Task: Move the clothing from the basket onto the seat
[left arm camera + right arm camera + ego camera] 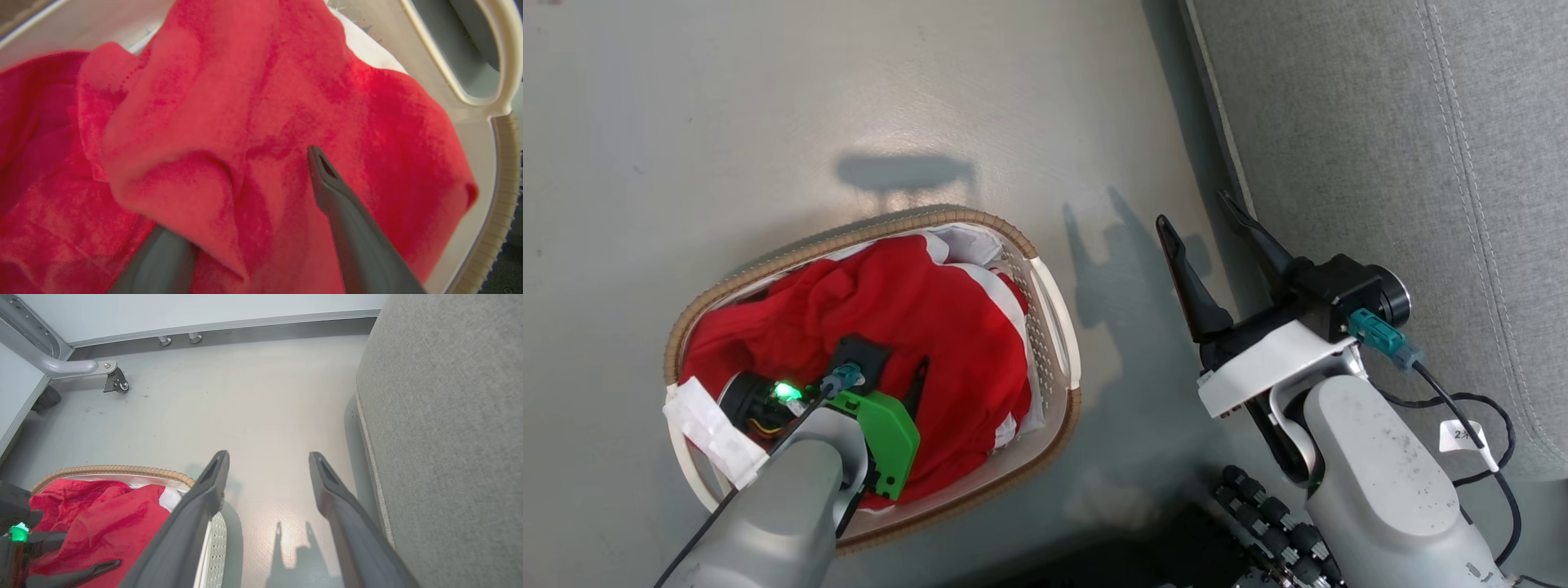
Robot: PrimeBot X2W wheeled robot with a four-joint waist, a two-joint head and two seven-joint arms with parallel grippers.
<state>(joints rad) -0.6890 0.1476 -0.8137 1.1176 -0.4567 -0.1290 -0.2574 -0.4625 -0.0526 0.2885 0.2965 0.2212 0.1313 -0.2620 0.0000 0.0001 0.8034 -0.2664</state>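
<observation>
The red clothing (915, 310) lies bunched in the white basket (849, 237) on the floor at the lower left. My left gripper (894, 363) is down inside the basket, open, its fingers pressed into the clothing (245, 102). One finger (327, 183) lies bare on the fabric and a red fold covers the other. My right gripper (1194, 211) hangs open and empty over the floor, between the basket and the edge of the grey seat (1380, 122). In the right wrist view the seat (449, 416) fills the right side and the basket rim (110, 470) with the clothing (102, 514) sits lower left.
White fabric (968, 241) shows at the basket's far end. A metal frame on a caster (116, 381) stands by the wall. My base's dark rollers (1266, 523) and a black cable (1494, 457) are at the lower right.
</observation>
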